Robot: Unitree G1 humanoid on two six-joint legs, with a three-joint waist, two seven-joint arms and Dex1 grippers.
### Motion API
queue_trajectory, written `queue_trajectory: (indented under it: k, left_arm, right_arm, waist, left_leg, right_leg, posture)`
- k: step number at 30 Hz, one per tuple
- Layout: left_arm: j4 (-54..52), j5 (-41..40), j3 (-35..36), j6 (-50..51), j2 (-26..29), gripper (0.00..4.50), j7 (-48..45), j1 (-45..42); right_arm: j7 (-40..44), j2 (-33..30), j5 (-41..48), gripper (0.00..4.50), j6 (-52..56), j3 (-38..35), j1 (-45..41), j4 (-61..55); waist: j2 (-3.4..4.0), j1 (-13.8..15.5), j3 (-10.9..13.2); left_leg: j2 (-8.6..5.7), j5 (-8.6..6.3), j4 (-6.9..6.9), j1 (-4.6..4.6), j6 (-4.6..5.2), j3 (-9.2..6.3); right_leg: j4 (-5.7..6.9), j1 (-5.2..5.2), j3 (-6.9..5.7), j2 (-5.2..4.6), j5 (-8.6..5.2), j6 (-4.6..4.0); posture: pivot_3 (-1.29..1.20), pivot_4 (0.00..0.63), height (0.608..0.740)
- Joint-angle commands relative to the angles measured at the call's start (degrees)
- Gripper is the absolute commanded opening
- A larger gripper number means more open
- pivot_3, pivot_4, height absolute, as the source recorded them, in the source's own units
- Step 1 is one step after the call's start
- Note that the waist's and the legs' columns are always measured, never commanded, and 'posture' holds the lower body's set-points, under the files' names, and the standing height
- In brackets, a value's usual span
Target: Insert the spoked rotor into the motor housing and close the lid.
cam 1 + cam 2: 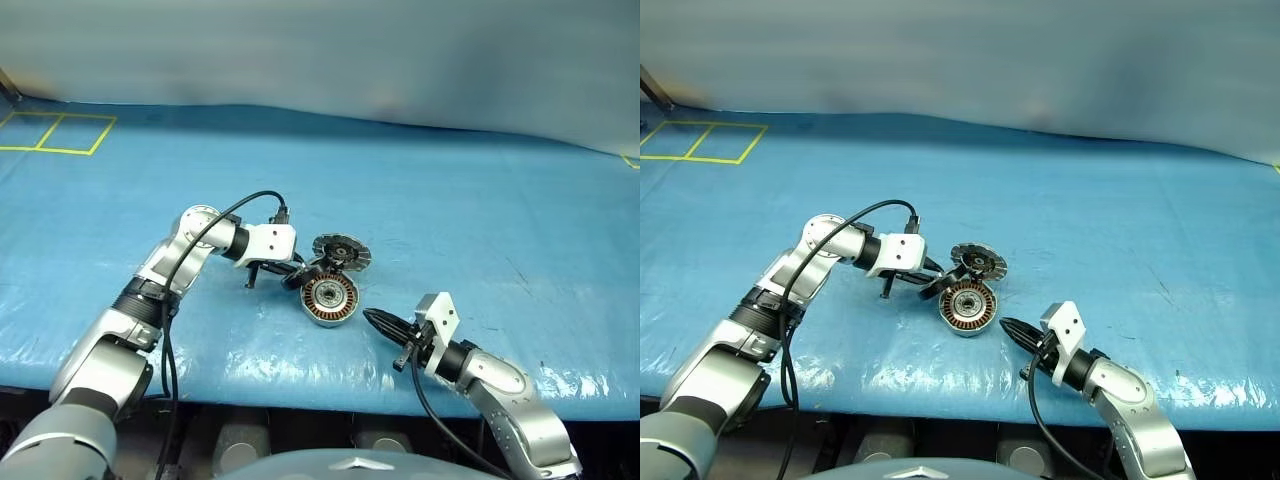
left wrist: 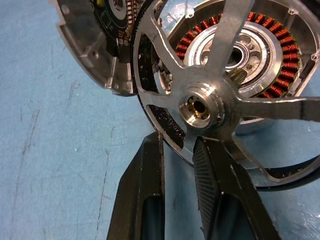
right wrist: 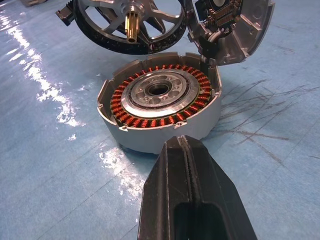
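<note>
Nearest my head camera sits the right gripper (image 1: 381,321), its black fingers pressed together and holding nothing, parked just in front of the motor housing (image 1: 330,299) with its tip aimed at it; I read that as keeping clear while standing by. My left gripper (image 2: 177,165) is pinching the rim of the spoked rotor (image 2: 210,100), holding it tilted just above the housing's far-left edge, shaft end toward the copper windings (image 3: 155,95), not yet seated. I judge that tilt needs levelling so the shaft meets the centre bearing. Hinged at the housing's far edge, the lid (image 1: 341,253) stands propped open, leaving the cup free. All rests on the blue table cover (image 1: 480,210).
</note>
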Motion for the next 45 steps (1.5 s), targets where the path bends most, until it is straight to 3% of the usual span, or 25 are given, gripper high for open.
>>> queue_trajectory:
  k: [1,41,45]
  left_arm:
    - [-1.09,-0.63,0.42,-0.87,-0.34,0.55,-1.25,-1.91]
    - [2.57,3.74,-2.25,-4.57,-5.50,0.55,0.72,-4.39]
    - [3.00,4.51,-2.10,-5.08,-5.72,1.72,1.52,-4.53]
  right_arm:
    - [0.09,0.38,0.20,0.00,-1.81,-0.24,0.44,-0.36]
    - [-1.44,1.00,-1.23,0.00,-1.95,0.64,0.28,0.28]
    - [-1.73,0.92,-1.26,0.00,-1.89,0.72,0.32,0.12]
  waist:
    - [0.00,0.00,0.00]
    - [0.00,0.02,0.00]
    - [0.00,0.02,0.00]
  left_leg:
    - [0.00,0.00,0.00,0.00,0.00,0.00]
    - [-0.01,0.00,0.06,0.03,0.00,-0.02]
    - [-0.02,0.00,0.08,0.03,0.00,-0.02]
  right_leg:
    - [0.00,0.00,0.00,0.00,0.00,0.00]
    - [0.02,0.06,0.00,0.00,0.01,0.02]
    - [0.02,0.08,0.00,0.00,0.01,0.02]
  posture:
    - [0.00,0.150,0.740]
    - [0.00,0.150,0.740]
    - [0.00,0.150,0.740]
